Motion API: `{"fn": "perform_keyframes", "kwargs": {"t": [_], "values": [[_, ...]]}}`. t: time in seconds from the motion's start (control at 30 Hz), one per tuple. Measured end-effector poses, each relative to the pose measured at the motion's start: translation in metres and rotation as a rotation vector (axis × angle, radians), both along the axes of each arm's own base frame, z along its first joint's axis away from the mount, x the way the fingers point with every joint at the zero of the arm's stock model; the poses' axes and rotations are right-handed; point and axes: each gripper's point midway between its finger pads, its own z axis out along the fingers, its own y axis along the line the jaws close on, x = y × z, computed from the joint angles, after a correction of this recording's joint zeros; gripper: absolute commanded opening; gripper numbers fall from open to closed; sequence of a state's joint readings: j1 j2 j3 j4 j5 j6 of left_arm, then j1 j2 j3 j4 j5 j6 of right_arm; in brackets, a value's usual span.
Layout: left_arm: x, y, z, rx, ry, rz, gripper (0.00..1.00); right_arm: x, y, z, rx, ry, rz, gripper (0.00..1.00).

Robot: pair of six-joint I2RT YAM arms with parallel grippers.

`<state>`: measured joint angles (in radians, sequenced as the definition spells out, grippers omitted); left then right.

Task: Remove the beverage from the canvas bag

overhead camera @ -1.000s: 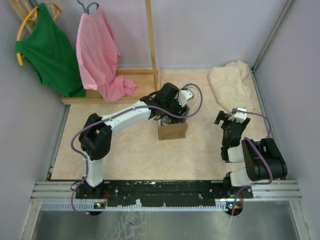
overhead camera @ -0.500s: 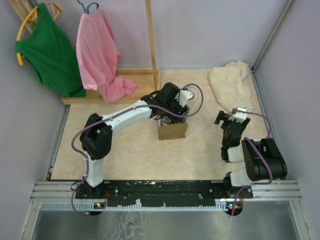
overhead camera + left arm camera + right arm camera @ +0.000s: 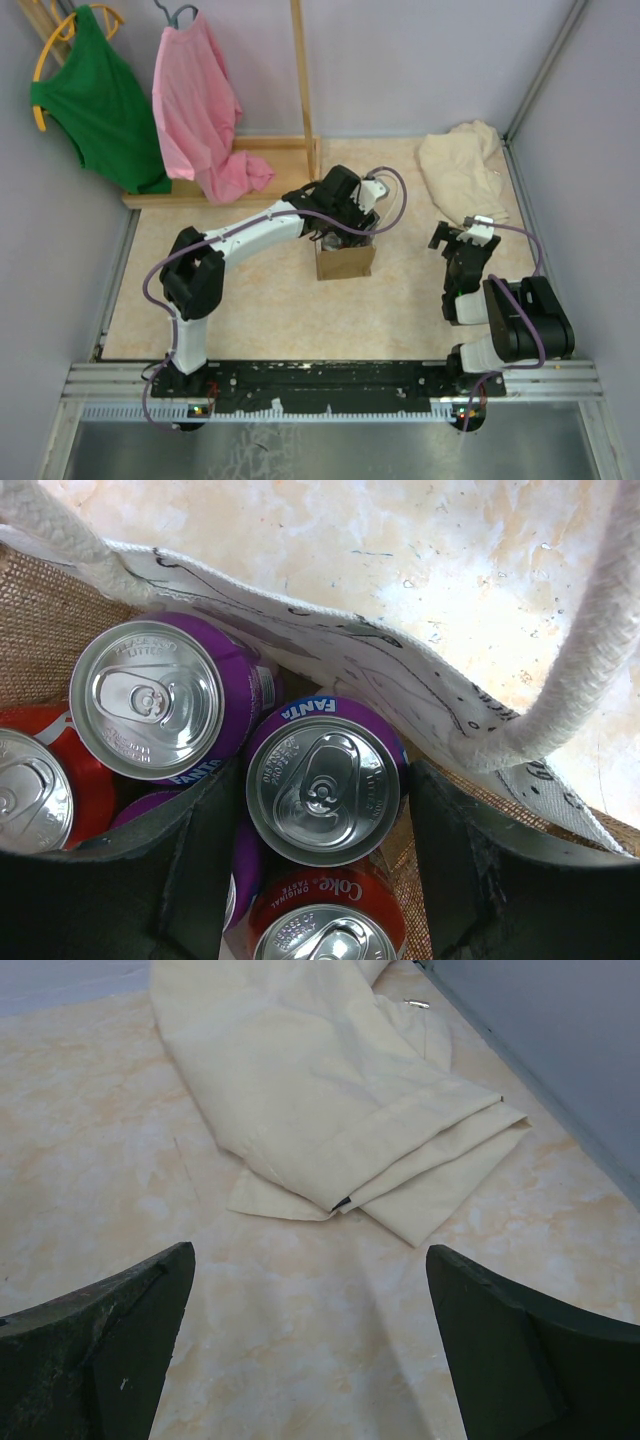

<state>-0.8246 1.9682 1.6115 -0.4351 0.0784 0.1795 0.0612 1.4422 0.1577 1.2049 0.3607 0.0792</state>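
The beverage in hand, a purple Fanta can (image 3: 322, 785), stands upright inside the canvas bag (image 3: 345, 262), which sits near the middle of the table (image 3: 260, 310). Nothing has shifted over the last second and the can has not risen, so the lift has probably not begun. The left gripper (image 3: 322, 815) stays narrowed around that can, fingers pressed to both its sides. Near the right edge, the right gripper (image 3: 310, 1350) gapes wide, empty.

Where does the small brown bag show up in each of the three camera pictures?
Top external: canvas bag at centre, beneath the left gripper.
Left wrist: looking into it; its brown wall upper left, purple can mid-frame.
Right wrist: not in it.
Shared landmark: the marbled tabletop.
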Motion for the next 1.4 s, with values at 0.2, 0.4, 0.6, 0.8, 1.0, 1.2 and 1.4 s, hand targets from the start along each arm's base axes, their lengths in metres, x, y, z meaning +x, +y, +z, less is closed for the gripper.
{"fn": "perform_keyframes", "kwargs": {"t": [0.2,0.4,0.6,0.8,1.0,1.2,1.4], "values": [[0.0,0.0,0.0,0.0,0.001,0.003,0.44,0.0,0.0,0.0,0.0,0.0,0.0,0.99],[0.0,0.0,0.0,0.0,0.0,0.006,0.03,0.0,0.0,0.0,0.0,0.0,0.0,0.99],[0.001,0.0,0.0,-0.004,0.002,0.012,0.0,0.0,0.0,0.0,0.0,0.0,0.0,0.99],[0.002,0.002,0.003,-0.016,-0.002,0.027,0.0,0.0,0.0,0.0,0.0,0.0,0.0,0.99],[0.002,0.01,0.015,-0.026,-0.009,0.039,0.0,0.0,0.0,0.0,0.0,0.0,0.0,0.99],[0.008,0.012,0.066,-0.081,-0.086,0.048,0.0,0.0,0.0,0.0,0.0,0.0,0.0,0.99],[0.019,0.008,0.125,-0.132,-0.168,0.047,0.0,0.0,0.0,0.0,0.0,0.0,0.0,0.99]]}}
